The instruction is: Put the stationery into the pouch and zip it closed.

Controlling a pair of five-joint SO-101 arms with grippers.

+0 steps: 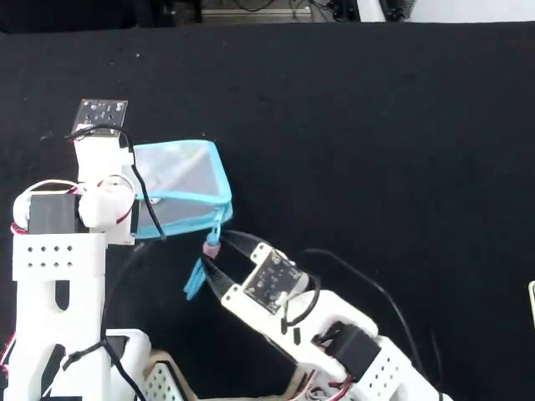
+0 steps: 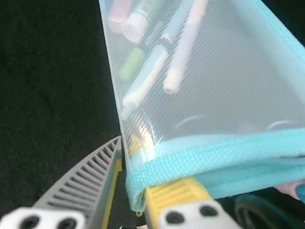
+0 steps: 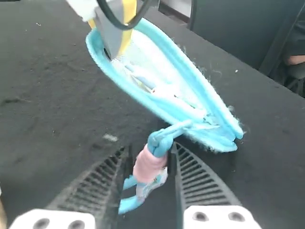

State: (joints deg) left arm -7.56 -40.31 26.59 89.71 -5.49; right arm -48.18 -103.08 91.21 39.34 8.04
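Note:
The translucent pouch with a teal zip band is held up off the cloth at the table's left. Pens and markers are inside it. My left gripper is shut on the pouch's corner, with the grey finger on one side and the yellow-padded one under the band. At the pouch's other end, the pink zipper pull with its blue cord hangs between the spread fingers of my right gripper, which is open. From there the pouch looks lens-shaped, its mouth gaping, with pens showing inside.
Black cloth covers the table, with wide free room to the right and far side. The pull's blue cord trails toward the near edge. A small white object sits at the right edge.

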